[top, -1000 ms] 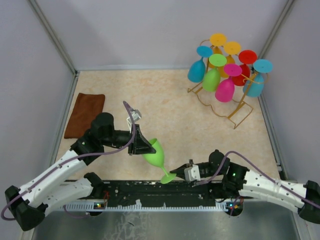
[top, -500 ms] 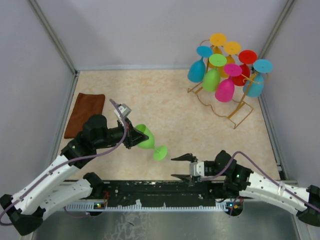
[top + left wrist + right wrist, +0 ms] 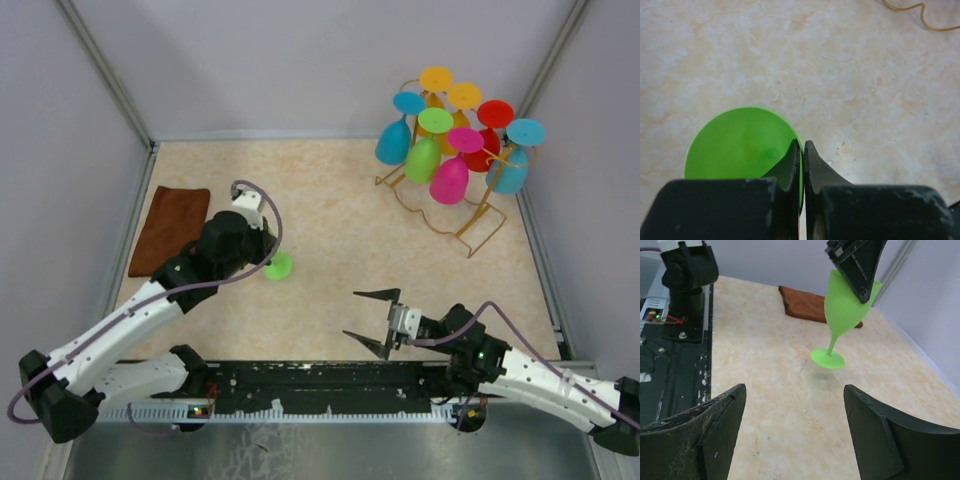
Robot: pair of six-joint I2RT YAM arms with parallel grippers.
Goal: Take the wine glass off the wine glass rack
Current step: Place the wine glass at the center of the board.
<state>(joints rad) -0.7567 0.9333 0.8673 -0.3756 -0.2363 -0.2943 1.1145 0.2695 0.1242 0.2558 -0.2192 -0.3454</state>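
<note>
A green wine glass [image 3: 278,266] hangs upright, slightly tilted, just above the table, left of centre. My left gripper [image 3: 264,247] is shut on its rim. In the left wrist view the fingers [image 3: 794,160] pinch the thin green wall of the glass [image 3: 737,145]. The right wrist view shows the glass [image 3: 844,307] with its foot a little above its shadow. My right gripper [image 3: 351,314] stands open and empty near the front edge, well to the right of the glass, fingers spread wide [image 3: 794,387]. The golden wine glass rack [image 3: 480,222] stands at the back right, carrying several coloured glasses.
A brown cloth [image 3: 170,228] lies at the left edge of the table, also seen behind the glass [image 3: 802,305]. A black rail [image 3: 320,378] runs along the near edge. Grey walls close the table on three sides.
My right gripper has let go of the glass's foot, opened wide and risen a little. My left arm has carried the glass left and back, turning it upright.
</note>
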